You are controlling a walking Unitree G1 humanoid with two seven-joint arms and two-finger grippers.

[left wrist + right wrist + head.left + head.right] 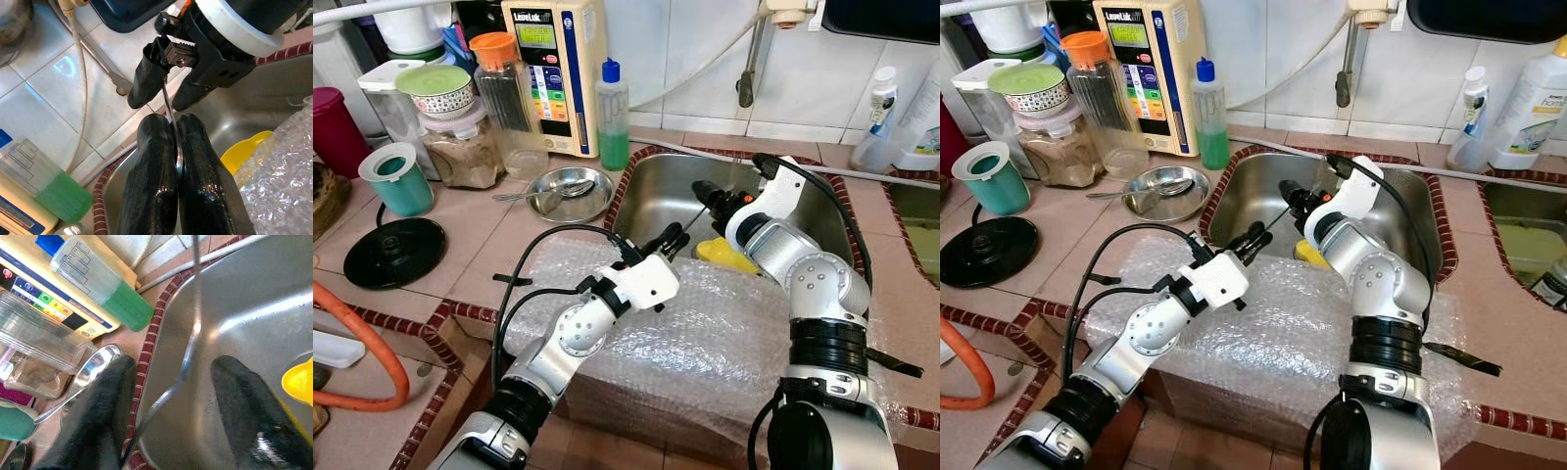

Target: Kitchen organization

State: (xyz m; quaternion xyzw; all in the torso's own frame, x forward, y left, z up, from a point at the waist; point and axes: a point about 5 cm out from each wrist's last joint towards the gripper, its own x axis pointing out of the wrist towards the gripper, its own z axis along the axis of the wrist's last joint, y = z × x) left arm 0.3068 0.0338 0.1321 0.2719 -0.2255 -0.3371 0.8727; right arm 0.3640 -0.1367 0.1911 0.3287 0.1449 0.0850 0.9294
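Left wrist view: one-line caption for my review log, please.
Left gripper shut on a thin metal utensil over the steel sink, right gripper open just beyond.

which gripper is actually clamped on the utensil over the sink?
The left gripper: its fingers are shut on the thin metal utensil. The right gripper stands open around its far end.

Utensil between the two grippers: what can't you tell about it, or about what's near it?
- Utensil: in the left wrist view, the shut left gripper hides its end, so I can't tell if it's a spoon or fork.
- Right gripper: open around the utensil; contact is unclear in the right wrist view.
- Yellow thing: in the left eye view, bubble wrap mostly hides it.
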